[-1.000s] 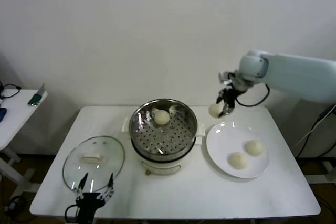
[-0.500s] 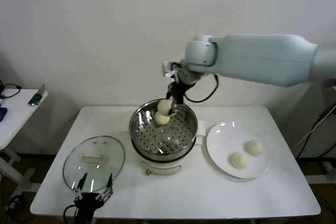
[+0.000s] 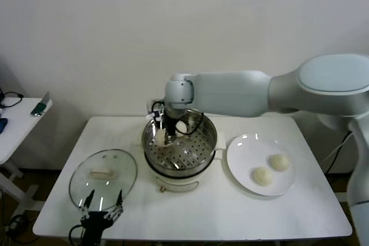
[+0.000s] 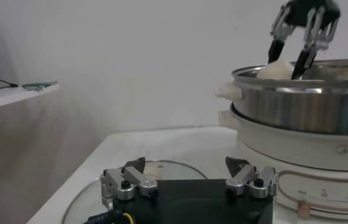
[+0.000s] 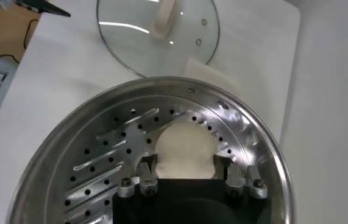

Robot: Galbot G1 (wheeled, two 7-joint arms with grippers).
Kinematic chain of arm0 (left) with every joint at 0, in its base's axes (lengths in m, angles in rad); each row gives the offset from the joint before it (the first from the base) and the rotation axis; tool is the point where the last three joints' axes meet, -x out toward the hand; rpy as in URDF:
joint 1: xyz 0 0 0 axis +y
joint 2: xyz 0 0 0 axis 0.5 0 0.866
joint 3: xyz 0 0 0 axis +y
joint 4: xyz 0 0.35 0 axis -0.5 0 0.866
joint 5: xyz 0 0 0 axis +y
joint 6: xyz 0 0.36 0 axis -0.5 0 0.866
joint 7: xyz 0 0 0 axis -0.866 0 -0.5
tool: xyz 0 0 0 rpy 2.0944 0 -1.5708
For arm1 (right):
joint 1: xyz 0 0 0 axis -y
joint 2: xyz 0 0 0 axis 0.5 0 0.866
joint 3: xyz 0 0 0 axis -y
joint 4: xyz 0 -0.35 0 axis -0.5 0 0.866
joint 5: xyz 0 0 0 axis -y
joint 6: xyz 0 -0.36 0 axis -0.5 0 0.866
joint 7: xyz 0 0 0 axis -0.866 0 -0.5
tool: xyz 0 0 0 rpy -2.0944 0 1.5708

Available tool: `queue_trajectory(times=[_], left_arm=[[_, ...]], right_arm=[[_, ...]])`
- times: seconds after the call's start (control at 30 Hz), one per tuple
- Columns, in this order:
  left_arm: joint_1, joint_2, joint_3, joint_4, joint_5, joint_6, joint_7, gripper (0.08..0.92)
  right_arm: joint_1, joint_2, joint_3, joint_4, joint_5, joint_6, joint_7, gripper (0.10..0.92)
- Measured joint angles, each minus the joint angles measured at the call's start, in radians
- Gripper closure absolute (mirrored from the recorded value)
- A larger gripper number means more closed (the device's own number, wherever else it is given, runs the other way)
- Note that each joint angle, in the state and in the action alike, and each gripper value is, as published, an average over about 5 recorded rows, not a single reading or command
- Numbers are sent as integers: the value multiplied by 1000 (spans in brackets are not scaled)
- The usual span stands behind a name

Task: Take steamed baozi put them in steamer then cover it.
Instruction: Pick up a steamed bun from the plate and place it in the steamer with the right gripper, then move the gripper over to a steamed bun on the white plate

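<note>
Right gripper [image 3: 168, 137] now inside steamer [image 3: 199, 154], clamping 1 baozi [image 5: 184, 150].

Faint grey brand lettering on cream pot base [image 4: 320, 152] under steamer [image 4: 308, 100], at about 4 o'clock in left wrist view (appears to read "Midea", partly cut off). No other legible text.

Two pale baozi [image 3: 181, 127] in shiny steamer [image 3: 196, 156], two on plate, glass cover [image 3: 102, 178] flat on table
</note>
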Motion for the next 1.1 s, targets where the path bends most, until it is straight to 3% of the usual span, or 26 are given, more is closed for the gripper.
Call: queue_trajectory(times=[0.3, 0.57, 1.1], left_arm=[[-2, -3, -1, 2, 0, -1, 0, 177], [1, -11, 8, -5, 7, 0, 3, 177], [-6, -18, 23, -20, 22, 11, 11, 177]], right_arm=[[-51, 29, 14, -50, -35, 7, 9, 216], [13, -35, -12, 2, -49, 67, -48, 203], [301, -553, -254, 276, -166, 211, -231, 203]])
